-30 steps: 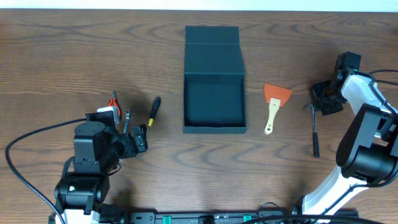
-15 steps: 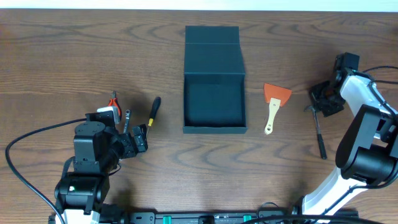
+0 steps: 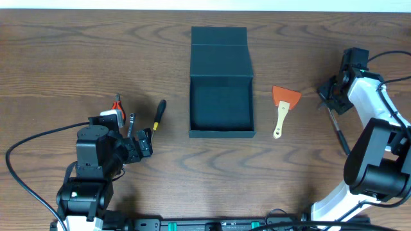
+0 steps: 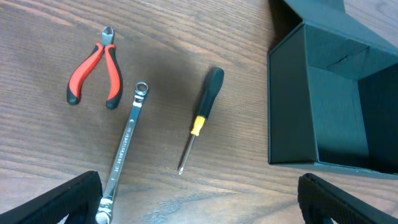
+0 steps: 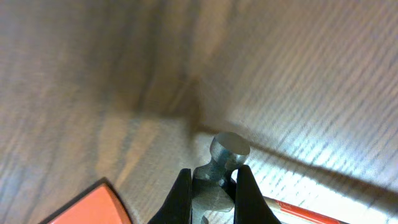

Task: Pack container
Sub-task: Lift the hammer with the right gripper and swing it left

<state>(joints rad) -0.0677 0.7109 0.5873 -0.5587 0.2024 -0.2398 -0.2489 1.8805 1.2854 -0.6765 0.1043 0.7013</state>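
The container [image 3: 221, 131] is a dark square box in the middle of the table, its flap lid [image 3: 219, 43] folded open at the back; it also shows at the right of the left wrist view as container [image 4: 289, 106]. My right gripper [image 3: 334, 95] is shut on the steel head of a hammer [image 5: 222, 163], whose black handle [image 3: 338, 131] trails toward the front right. In the right wrist view my right gripper [image 5: 211, 190] pinches that head between both fingers. My left gripper [image 3: 142, 144] stands wide open at the front left, and nothing lies between the fingers of my left gripper [image 4: 202, 202].
An orange scraper [image 3: 283, 108] with a pale wooden handle lies between the container and my right gripper. Left of the container lie a screwdriver [image 4: 202, 115], a wrench [image 4: 124, 143] and red-handled pliers [image 4: 93, 71].
My right gripper has shifted toward the back with the hammer, and the handle's free end has swung out to the right. The left arm has not moved.
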